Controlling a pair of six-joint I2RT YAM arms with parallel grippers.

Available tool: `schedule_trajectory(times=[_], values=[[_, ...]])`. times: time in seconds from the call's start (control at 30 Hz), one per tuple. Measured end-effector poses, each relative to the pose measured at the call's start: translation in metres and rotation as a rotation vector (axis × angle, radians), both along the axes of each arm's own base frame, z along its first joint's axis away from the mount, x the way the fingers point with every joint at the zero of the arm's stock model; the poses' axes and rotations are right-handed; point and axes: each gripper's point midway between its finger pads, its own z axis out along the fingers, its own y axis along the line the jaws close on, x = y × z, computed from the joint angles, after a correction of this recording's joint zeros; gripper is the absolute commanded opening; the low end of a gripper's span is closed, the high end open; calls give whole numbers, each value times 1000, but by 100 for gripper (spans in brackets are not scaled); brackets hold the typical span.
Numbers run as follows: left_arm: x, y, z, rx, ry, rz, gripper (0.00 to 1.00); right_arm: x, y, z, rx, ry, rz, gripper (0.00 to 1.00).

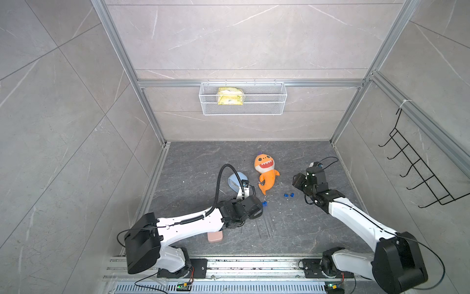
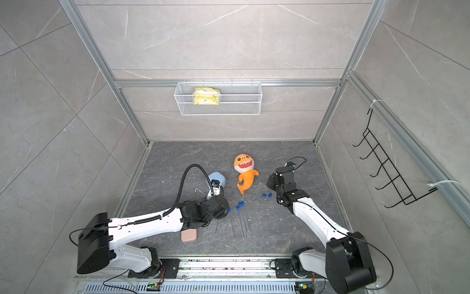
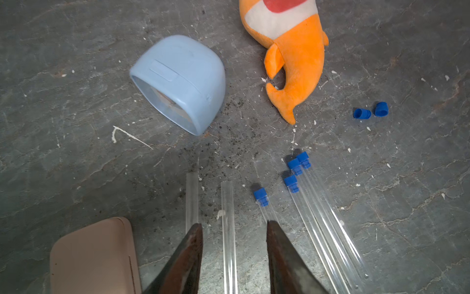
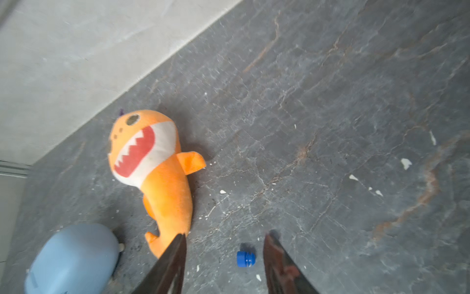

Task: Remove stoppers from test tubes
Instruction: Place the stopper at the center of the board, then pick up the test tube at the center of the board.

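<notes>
Dark grey veined counter, pale tiled walls. Left jaws apart, empty, uncapped test tube lying between them. Beside it, four stoppers sit on tubes (two more loose near plush shark). Right jaws apart, empty, loose stopper on counter between them. Left arm low, stretched inward; right arm bent, wrist tipped down. Yellow packet in wall basket: print too small to read.

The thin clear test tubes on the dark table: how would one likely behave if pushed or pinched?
The thin clear test tubes are round and lie flat on the dark stone-look table, so a sideways push would probably roll them. They look rigid, yet thin-walled: a hard pinch might crack one. Their glossy walls may slip.
</notes>
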Motion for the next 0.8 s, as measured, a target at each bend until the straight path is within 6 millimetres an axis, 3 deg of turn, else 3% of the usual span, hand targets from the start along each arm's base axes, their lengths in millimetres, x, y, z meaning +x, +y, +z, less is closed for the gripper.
schedule_trajectory(times=[0.2,0.53,0.8], values=[[-6,-31,-27,11,76,80,43,-19,-1,28,-7,-39,45,52],[-20,-34,-76,-33,224,237,41,-34,2,27,-9,-6,88,52],[-26,-40,-97,-65,289,285,40,-34,4,26,-3,-3,96,52]])
